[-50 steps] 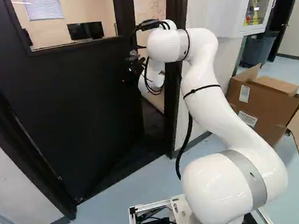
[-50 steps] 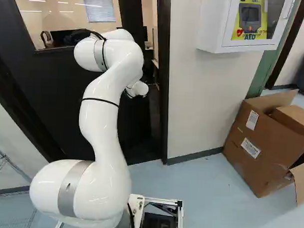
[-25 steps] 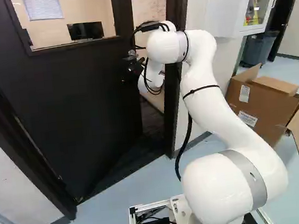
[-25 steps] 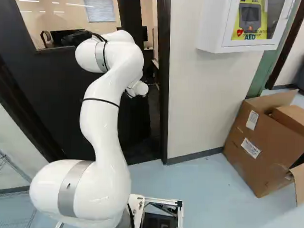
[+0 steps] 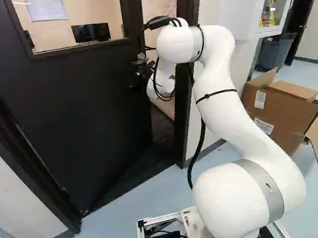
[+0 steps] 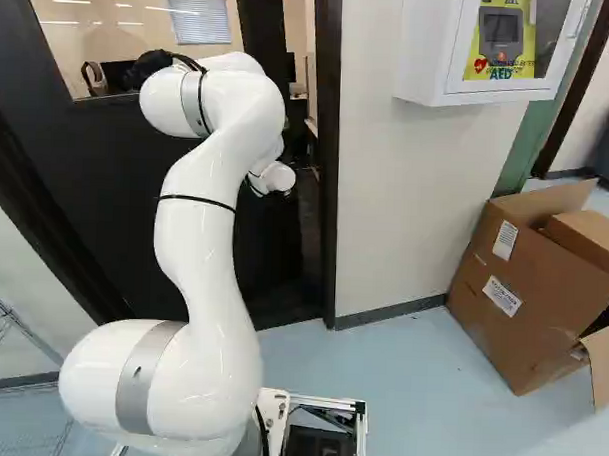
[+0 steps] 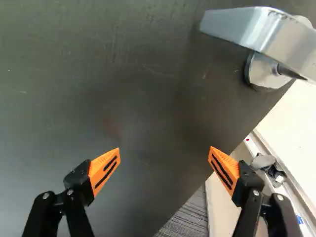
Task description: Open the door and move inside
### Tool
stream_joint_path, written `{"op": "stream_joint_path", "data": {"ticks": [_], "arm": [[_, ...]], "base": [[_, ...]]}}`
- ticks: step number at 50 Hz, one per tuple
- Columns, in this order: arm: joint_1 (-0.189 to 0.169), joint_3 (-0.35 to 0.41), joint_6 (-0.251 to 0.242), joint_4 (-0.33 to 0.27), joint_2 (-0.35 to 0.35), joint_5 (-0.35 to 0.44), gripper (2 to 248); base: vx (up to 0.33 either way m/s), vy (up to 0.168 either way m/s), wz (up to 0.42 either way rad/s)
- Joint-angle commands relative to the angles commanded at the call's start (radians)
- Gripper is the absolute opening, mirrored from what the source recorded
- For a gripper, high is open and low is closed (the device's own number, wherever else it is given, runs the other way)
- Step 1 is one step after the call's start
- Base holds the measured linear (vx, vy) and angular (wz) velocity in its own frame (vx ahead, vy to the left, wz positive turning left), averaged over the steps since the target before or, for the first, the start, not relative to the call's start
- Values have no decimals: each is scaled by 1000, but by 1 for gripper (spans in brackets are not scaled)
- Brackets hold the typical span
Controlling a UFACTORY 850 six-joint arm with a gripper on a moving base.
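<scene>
Because the door (image 5: 84,115) looks heavy and stiff, the gripper (image 7: 165,148), its fingers spread and empty, would best push near the free edge (image 7: 244,132), below the handle (image 7: 242,24).

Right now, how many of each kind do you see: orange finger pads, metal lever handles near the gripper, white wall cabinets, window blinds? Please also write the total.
Orange finger pads: 2
Metal lever handle: 1
White wall cabinet: 1
Window blind: 1
Total: 5
</scene>
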Motion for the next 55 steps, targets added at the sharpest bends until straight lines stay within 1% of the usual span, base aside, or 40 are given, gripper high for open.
{"op": "stream_joint_path", "data": {"ticks": [25, 55], "arm": [[13, 160, 0, 54, 112, 0, 247], [22, 343, 0, 166, 244, -1, 247]], "base": [[0, 0, 0], [0, 0, 0]]}}
